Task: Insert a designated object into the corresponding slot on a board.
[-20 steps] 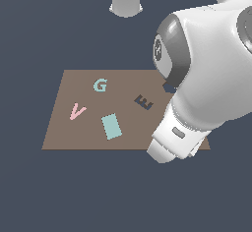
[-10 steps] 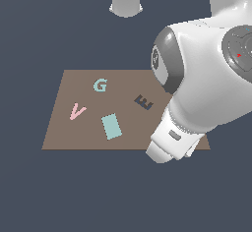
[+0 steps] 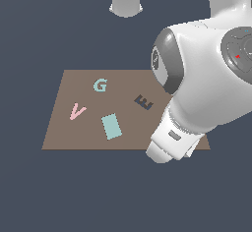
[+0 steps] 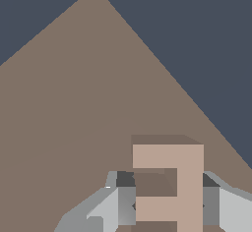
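Right across the right half of the exterior view, the big white arm (image 3: 206,88) fills most of the space and covers the right edge of the board (image 3: 64,132), so the gripper's fingers are hidden from that camera. Over the brown board, which sits flat in the middle of the frame, you can pick out a teal rectangle (image 3: 111,127) near the lower centre, a pink V (image 3: 77,111) off to the left, and a teal G (image 3: 100,85) above it. Just right of centre is the slot (image 3: 143,102), a dark E-shaped recess, lying bare and close to the arm's casing.

Down in the lower part of the wrist view, the gripper (image 4: 167,204) has its two fingers (image 4: 120,201) pressed against either side of the beige E block (image 4: 189,187), so it's clamped on the piece. Bare board surface shows behind the block, with one corner of the board pointing toward the upper left of that frame. Can't tell from either camera whether the block is touching the board or lifted off it.
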You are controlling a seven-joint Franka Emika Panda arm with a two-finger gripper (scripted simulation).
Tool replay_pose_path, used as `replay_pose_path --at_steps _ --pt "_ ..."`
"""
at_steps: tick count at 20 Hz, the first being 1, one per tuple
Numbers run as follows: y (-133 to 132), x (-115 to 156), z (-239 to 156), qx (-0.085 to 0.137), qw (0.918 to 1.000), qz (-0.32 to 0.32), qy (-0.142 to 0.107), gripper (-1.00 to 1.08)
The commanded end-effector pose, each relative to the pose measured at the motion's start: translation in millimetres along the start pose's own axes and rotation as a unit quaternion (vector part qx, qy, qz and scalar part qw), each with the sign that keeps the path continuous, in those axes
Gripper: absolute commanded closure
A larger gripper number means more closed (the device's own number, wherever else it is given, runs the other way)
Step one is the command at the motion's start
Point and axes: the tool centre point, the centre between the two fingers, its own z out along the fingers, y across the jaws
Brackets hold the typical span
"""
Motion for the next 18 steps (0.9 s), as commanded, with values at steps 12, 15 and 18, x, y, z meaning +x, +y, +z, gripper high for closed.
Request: replay_pose_path --at_steps 12,15,18 --pt "-4 -11 -1 0.000 1.0000 0.000 0.000 1.08" --pt "-7 -19 -1 0.000 1.0000 -0.001 0.000 1.08" --pt "-10 -30 -2 0.000 1.0000 -0.001 0.000 1.08"
